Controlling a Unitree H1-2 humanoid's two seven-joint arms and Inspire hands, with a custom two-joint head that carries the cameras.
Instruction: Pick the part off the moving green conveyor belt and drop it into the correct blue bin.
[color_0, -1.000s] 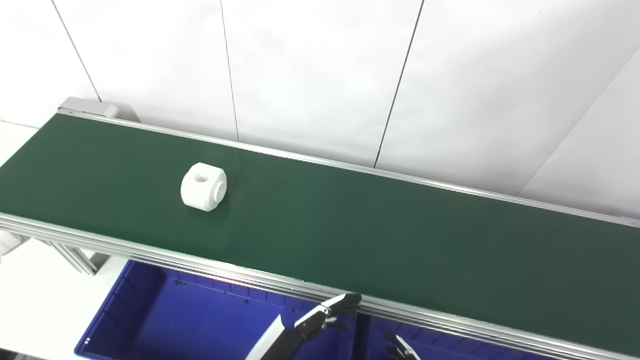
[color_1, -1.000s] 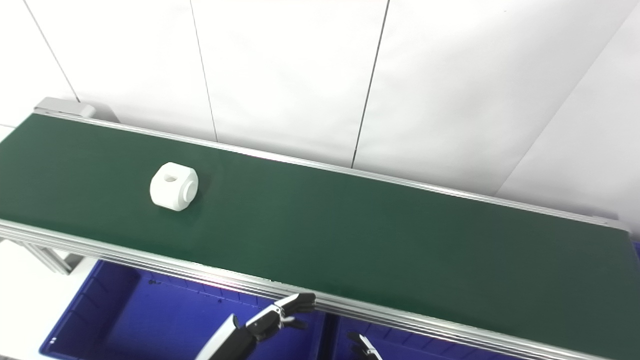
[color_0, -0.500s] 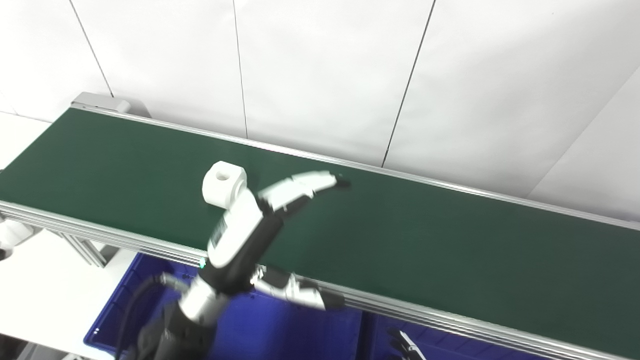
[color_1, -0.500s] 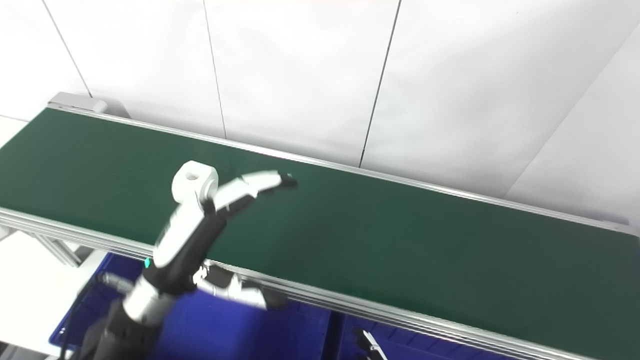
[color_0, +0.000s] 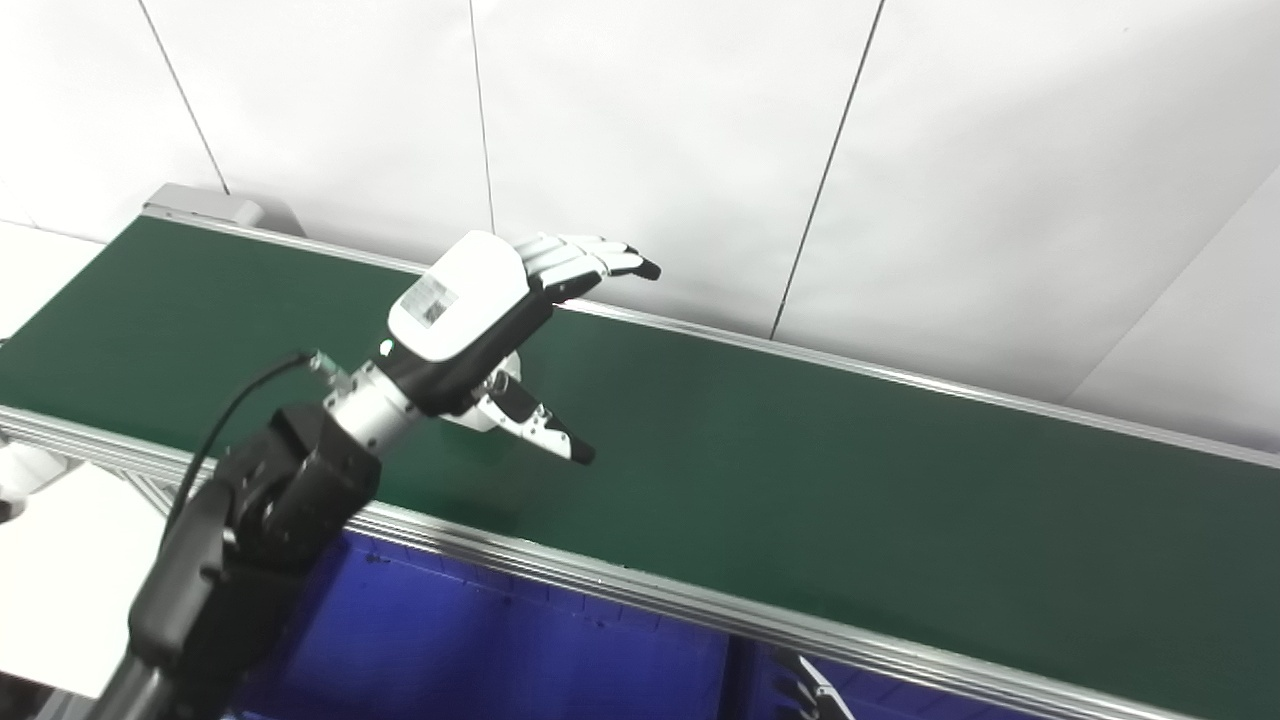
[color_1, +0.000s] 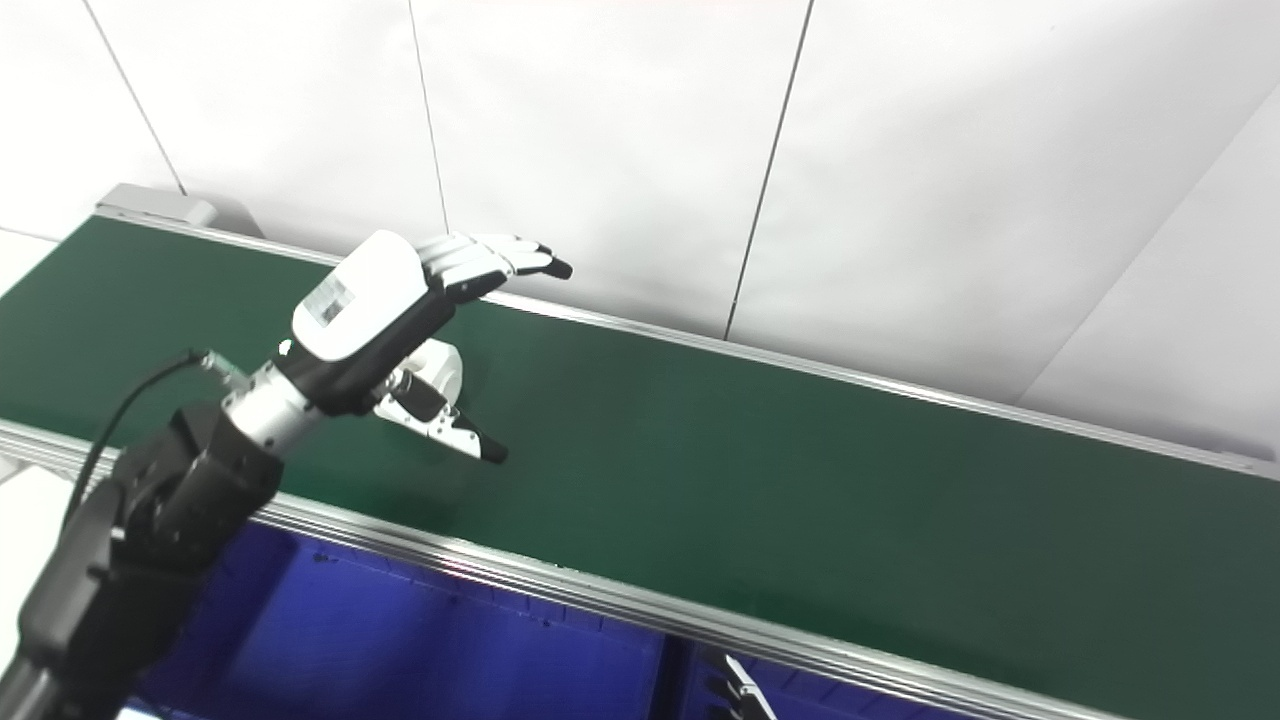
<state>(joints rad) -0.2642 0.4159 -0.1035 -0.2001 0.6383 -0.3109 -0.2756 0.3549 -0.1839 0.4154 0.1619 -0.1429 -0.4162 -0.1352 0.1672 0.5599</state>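
The white part (color_1: 444, 368), a blocky piece with a round boss, lies on the green conveyor belt (color_0: 800, 470) towards its left end. My left hand (color_0: 478, 312) is open and hovers over the part, its fingers (color_0: 585, 260) stretched towards the far rail and its thumb (color_0: 540, 430) pointing right at the part's near side. The palm hides most of the part, and I cannot tell whether they touch. Only the fingertips of my right hand (color_0: 808, 692) show at the bottom edge, below the belt's near rail.
A blue bin (color_0: 480, 640) sits under the belt's near rail on the left, and a second blue bin (color_0: 900, 700) starts beyond a divider to its right. A white panelled wall stands right behind the far rail. The belt's end roller (color_0: 205, 205) is at the far left.
My left hand has come up from below the near rail and out over the belt, above the part. The part has ridden to the right. The camera has shifted a little.
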